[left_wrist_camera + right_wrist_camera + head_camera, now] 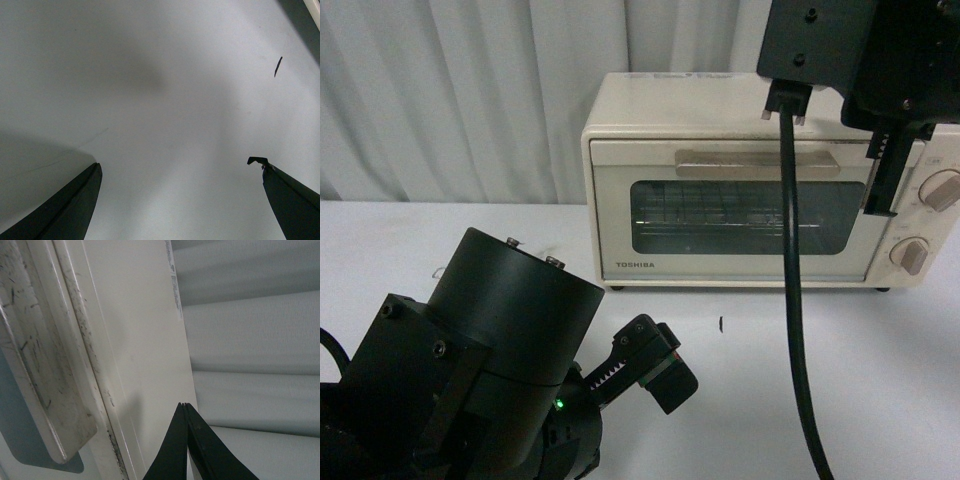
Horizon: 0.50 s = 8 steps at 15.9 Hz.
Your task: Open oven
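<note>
The cream-white Toshiba oven [740, 215] stands at the back of the white table with its glass door up against the frame. Its beige bar handle [757, 163] runs across the top of the door, and two beige knobs [940, 190] sit at the right. My right gripper [880, 208] hangs shut just past the handle's right end, holding nothing. In the right wrist view the shut gripper [183, 405] lies over the oven's top panel [135, 330], with the scuffed handle [45, 390] to one side. My left gripper [665, 372] is low over the table, open [177, 165] and empty.
A black cable [790, 260] hangs from the right arm across the front of the oven door. A small dark mark [720, 324] lies on the table [880, 380] in front of the oven. A pale pleated curtain [470, 90] closes off the back.
</note>
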{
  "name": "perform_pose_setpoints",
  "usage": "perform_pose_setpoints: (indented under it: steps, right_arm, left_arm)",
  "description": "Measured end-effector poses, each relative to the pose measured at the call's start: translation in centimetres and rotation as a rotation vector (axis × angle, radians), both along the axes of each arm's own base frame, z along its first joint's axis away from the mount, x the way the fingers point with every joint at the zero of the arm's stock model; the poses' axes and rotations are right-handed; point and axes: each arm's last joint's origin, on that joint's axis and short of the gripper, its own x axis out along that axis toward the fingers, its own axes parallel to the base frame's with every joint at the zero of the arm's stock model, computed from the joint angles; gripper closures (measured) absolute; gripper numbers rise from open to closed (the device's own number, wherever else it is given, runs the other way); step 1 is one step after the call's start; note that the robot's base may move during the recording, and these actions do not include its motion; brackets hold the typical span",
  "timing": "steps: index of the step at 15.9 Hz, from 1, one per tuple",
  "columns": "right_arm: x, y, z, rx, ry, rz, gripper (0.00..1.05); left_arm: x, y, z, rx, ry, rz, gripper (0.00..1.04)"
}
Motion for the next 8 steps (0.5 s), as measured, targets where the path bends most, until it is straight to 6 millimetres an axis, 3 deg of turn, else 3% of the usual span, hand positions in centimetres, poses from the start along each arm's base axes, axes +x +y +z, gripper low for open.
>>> perform_pose_setpoints:
  steps: [3, 8]
  right_arm:
    - [-0.1, 1.2, -1.5, 0.005, 0.063, 0.048, 1.03]
    - [0.1, 1.7, -2.8, 0.015, 0.103, 0.061, 1.03]
  left_arm:
    - [0.0, 0.0, 0.0, 0.000, 0.000, 0.000, 0.07]
    - [0.0, 0.0, 0.0, 0.000, 0.000, 0.000, 0.07]
